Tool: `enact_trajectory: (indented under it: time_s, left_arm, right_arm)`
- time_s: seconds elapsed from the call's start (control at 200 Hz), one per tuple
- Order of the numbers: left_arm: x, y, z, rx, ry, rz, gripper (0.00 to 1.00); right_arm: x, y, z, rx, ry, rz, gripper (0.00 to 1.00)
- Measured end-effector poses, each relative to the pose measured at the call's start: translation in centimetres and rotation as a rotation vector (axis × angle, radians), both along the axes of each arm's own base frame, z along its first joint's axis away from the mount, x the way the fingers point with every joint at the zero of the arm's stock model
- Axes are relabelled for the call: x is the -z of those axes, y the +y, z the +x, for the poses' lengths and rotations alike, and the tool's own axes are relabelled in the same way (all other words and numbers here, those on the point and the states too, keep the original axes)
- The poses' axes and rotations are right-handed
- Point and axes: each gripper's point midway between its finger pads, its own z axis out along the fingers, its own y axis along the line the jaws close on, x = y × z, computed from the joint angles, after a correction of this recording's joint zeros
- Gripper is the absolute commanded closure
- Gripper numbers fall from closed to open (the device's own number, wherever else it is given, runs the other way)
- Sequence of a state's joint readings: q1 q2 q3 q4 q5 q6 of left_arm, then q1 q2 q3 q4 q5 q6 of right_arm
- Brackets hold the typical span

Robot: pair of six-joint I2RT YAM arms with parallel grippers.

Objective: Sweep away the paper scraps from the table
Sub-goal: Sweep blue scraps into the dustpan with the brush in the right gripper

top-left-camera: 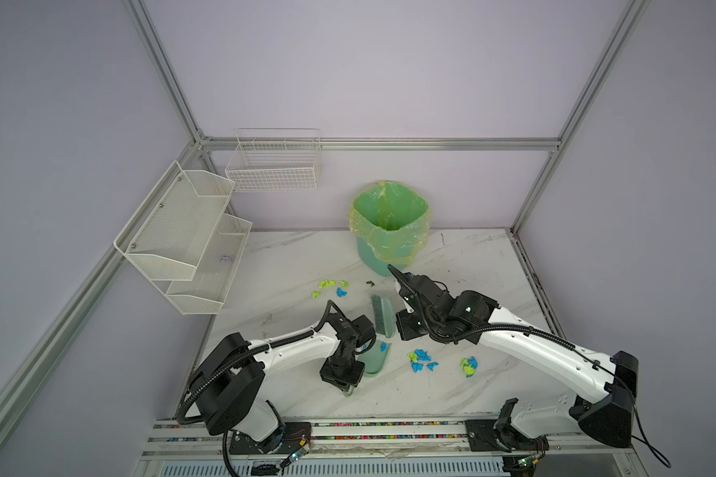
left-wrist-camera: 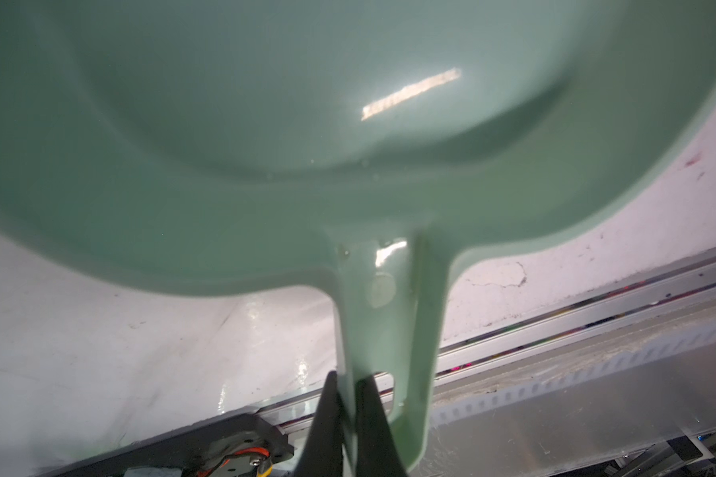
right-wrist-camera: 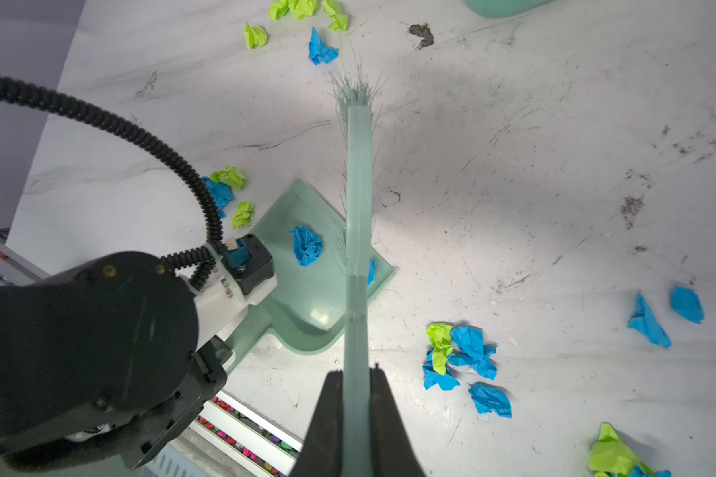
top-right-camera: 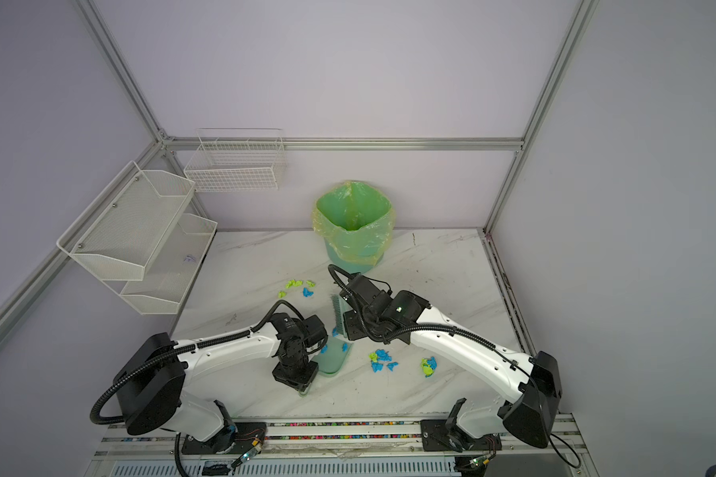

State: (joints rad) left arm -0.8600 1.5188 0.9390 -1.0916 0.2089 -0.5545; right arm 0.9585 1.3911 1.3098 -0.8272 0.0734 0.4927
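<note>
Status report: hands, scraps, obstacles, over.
Left hand shut on dustpan, right hand shut on brush. A blue scrap in dustpan, most paper scraps on table. Left arm covers some.

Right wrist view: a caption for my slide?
Right pincer grips the brush near the dustpan; paper scraps dot the table.

A green bag-lined bin (top-left-camera: 389,231) stands at the table's (top-left-camera: 306,256) far edge. White mesh shelves (top-left-camera: 182,235) and a wire basket (top-left-camera: 273,169) hang by its far left corner.

White table (top-left-camera: 464,396), scattered paper scraps (top-left-camera: 420,360)
</note>
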Motion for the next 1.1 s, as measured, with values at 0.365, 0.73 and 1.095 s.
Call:
enact_trajectory:
  time_s: [0.365, 0.73, 1.095]
  left_arm:
    - [0.0, 0.0, 0.1, -0.001, -0.003, 0.002, 1.0]
    - [0.4, -0.1, 0.2, 0.002, 0.008, 0.021, 1.0]
    - [0.3, -0.3, 0.7, 0.017, 0.001, 0.021, 1.0]
  right_arm:
    - [1.8, 2.5, 3.8, 0.018, -0.04, -0.129, 1.0]
    - [4.5, 2.3, 1.8, -0.084, 0.028, -0.148, 1.0]
    - [1.1, 4.1, -3.3, -0.227, 0.041, 0.031, 1.0]
